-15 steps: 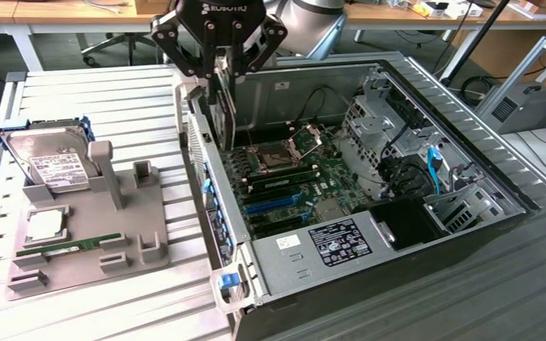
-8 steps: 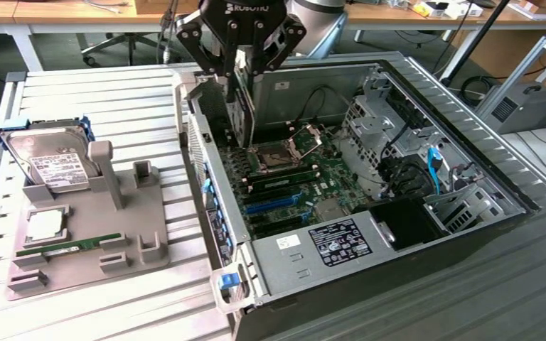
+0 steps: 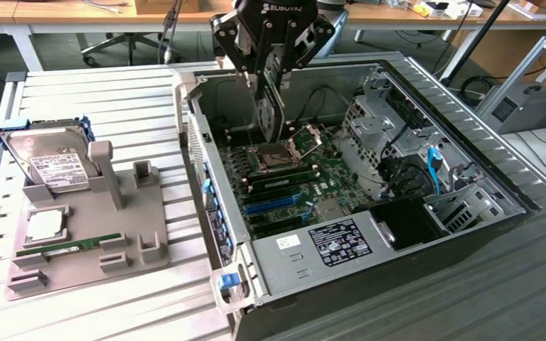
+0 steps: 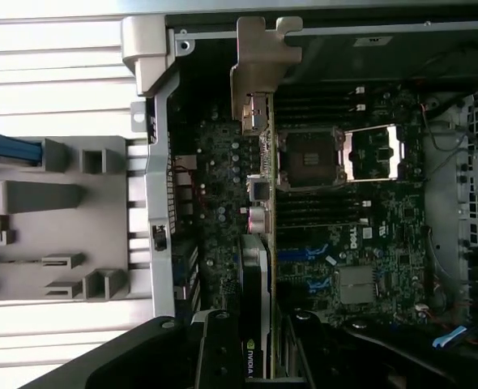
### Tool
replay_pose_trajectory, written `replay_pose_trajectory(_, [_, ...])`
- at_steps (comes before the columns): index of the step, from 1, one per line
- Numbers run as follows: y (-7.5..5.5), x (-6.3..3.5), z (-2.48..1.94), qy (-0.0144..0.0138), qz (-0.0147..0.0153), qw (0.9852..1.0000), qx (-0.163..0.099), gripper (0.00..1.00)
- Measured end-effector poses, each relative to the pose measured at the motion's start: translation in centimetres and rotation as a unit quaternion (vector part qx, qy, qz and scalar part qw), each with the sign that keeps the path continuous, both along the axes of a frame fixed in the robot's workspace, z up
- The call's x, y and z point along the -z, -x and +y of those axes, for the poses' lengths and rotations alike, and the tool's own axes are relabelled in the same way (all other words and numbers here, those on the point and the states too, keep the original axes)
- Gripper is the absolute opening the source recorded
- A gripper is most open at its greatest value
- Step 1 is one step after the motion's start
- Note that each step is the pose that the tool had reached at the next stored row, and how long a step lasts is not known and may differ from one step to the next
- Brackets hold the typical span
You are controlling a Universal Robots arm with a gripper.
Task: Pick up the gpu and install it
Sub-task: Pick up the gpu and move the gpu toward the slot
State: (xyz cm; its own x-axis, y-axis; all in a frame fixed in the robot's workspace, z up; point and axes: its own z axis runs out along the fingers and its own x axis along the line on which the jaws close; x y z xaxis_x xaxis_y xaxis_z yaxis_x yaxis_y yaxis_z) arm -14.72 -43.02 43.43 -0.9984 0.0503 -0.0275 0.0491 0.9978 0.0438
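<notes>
The pincer (image 3: 271, 65) is closed on the gpu (image 3: 273, 117), which is held on edge above the motherboard (image 3: 325, 186) inside the open computer case (image 3: 292, 266). The pick-up is judged done; the card is not yet seated, so installation remains.

White capitals spelling ROBOTIQ run across the black body of the pincer (image 3: 266, 77), at the upper edge of the exterior view. In the wrist view, the name NVIDIA, with its small logo, stands in pale print on the black edge of the graphics card (image 4: 255, 259). The brand DELL is printed in white on the dark green main board (image 4: 369, 219). The white label on the hard drive (image 3: 55, 167) and the black label (image 3: 340, 238) on the computer case carry print too small to read.
</notes>
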Motion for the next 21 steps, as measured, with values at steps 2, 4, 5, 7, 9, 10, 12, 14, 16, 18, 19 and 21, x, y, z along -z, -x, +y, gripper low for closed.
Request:
replay_pose_trajectory(2, [-0.6, 0.00, 0.02, 0.0000, 0.0000, 1.0000, 0.000, 0.27])
replay_pose_trajectory(4, [-1.0, 0.00, 0.05, 0.0000, 0.0000, 1.0000, 0.000, 0.27])
replay_pose_trajectory(5, [-1.2, 0.00, 0.07, 0.0000, 0.0000, 1.0000, 0.000, 0.27])
replay_pose_trajectory(7, [-1.7, 0.01, 0.09, -0.0001, 0.0000, 1.0000, 0.000, 0.27])
replay_pose_trajectory(9, [-2.2, 0.00, 0.11, 0.0000, 0.0000, 1.0000, 0.000, 0.27])
replay_pose_trajectory(10, [-2.4, 0.00, 0.12, 0.0000, 0.0000, 1.0000, 0.000, 0.27])
replay_pose_trajectory(12, [-3.0, 0.00, 0.13, 0.0000, 0.0000, 1.0000, 0.000, 0.27])
replay_pose_trajectory(14, [-3.9, 0.00, 0.15, 0.0000, 0.0000, 1.0000, 0.000, 0.27])
replay_pose_trajectory(16, [-4.3, 0.00, 0.16, 0.0000, 0.0000, 1.0000, 0.000, 0.27])
replay_pose_trajectory(18, [-5.1, 0.00, 0.17, 0.0000, 0.0000, 1.0000, 0.000, 0.27])
replay_pose_trajectory(19, [-5.4, 0.01, 0.17, 0.0000, 0.0000, 1.0000, 0.000, 0.27])
replay_pose_trajectory(21, [-5.9, 0.00, 0.18, 0.0000, 0.0000, 1.0000, 0.000, 0.27])
